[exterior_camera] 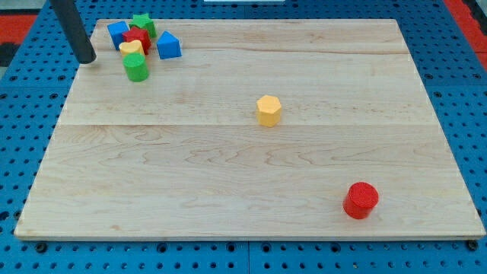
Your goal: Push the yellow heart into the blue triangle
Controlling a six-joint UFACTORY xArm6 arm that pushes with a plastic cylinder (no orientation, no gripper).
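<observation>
Jaws: none, only my tip (87, 59), bare, at the wooden board's (228, 190) top-left corner, left of the cluster. Yellow heart block (131, 49) sits there, near the blue triangle block (168, 46), red block (139, 38) between. Approach step; next, a short rightward push.

The small yellow heart-shaped block (130, 49) lies flat on the pale wooden bench (228, 167) near the view's top-left corner, inside a tight cluster. The blue triangular block (168, 46) sits just to its right, close beside it.
</observation>
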